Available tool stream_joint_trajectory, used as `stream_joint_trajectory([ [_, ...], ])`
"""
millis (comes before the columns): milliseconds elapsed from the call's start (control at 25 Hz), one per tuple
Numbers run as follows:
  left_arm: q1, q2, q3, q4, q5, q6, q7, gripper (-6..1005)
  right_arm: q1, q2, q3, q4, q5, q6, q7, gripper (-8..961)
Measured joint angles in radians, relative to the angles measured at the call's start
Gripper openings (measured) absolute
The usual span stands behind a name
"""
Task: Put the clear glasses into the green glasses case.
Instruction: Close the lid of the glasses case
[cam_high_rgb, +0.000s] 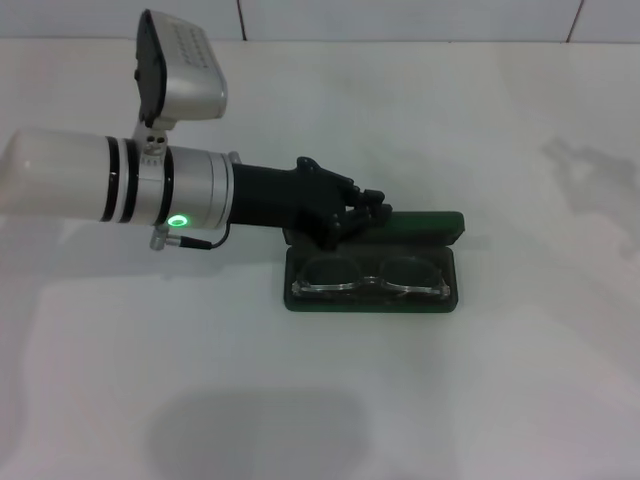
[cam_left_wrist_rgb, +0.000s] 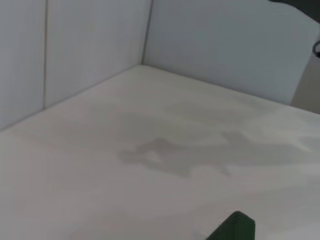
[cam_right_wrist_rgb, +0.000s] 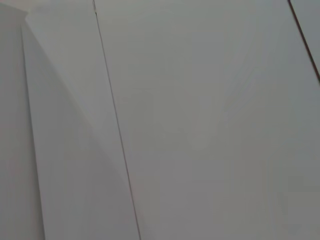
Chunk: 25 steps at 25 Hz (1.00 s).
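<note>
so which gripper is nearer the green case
Left. The left gripper is at the green case, its fingers on the open lid. The right gripper is out of view.

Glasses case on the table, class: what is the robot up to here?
The glasses already lie inside the open green case on the white table. The left hand is at the case's upright lid, perhaps about to close it. Its fingers grip the lid. The right arm is out of sight.
</note>
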Motion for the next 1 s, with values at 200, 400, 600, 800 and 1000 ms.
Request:
stream_joint_trajectory([
  [200, 0.004, 0.0, 0.016, -0.005, -0.004, 0.004, 0.0, 156, -0.002, 0.0, 0.0, 0.013, 0.0, 0.0, 0.0, 119],
  [400, 0.005, 0.0, 0.016, -0.006, 0.002, 0.026, 0.003, 156, -0.003, -0.001, 0.0, 0.016, 0.0, 0.0, 0.0, 119],
  [600, 0.006, 0.0, 0.046, -0.009, 0.004, 0.042, 0.006, 157, -0.003, -0.001, 0.0, 0.022, 0.0, 0.0, 0.0, 119],
  [800, 0.013, 0.0, 0.097, -0.01, 0.003, 0.054, 0.006, 157, -0.004, -0.001, 0.0, 0.025, 0.0, 0.0, 0.0, 119],
  [1000, 0.025, 0.0, 0.108, -0.01, 0.001, 0.083, 0.014, 159, -0.003, -0.001, 0.0, 0.025, 0.0, 0.0, 0.0, 119],
])
